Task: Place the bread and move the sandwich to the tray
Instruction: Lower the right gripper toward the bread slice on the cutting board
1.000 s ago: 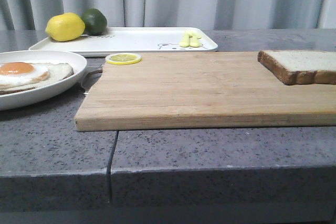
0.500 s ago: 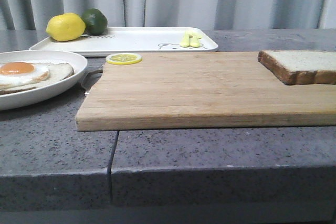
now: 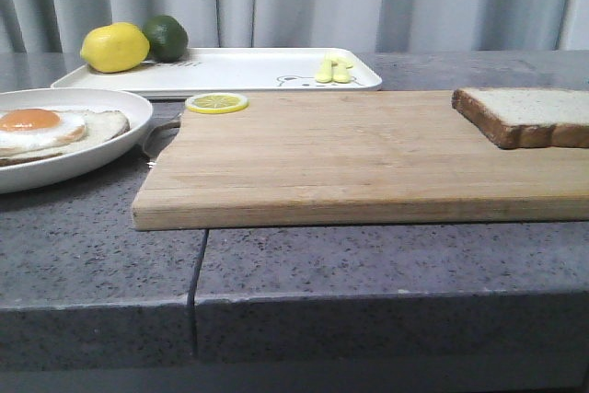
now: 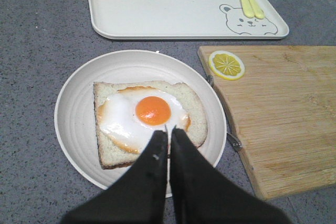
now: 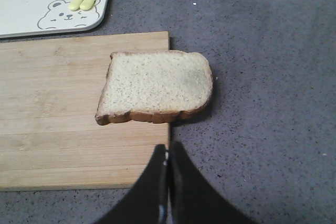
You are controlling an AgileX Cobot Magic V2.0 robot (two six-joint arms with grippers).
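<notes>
A single slice of bread (image 3: 529,115) (image 5: 155,86) lies on the right end of the wooden cutting board (image 3: 359,154), overhanging its edge. At the left a round white plate (image 3: 83,149) (image 4: 79,108) holds one bread slice with a fried egg (image 4: 152,111) (image 3: 32,124) on top, uncovered. The white tray (image 3: 230,69) (image 4: 173,9) with the bear drawing stands behind. My left gripper (image 4: 169,131) hangs shut above the plate, holding nothing. My right gripper (image 5: 167,149) is shut and empty, above the board's edge just short of the bread. Neither gripper shows in the front view.
On the tray are a lemon (image 3: 114,47), a lime (image 3: 166,37) and yellow plastic cutlery (image 3: 333,68). A lemon slice (image 3: 216,103) lies on the board's far left corner. A metal handle (image 4: 232,141) sticks out of the board toward the plate. The grey stone counter has a seam (image 3: 196,269).
</notes>
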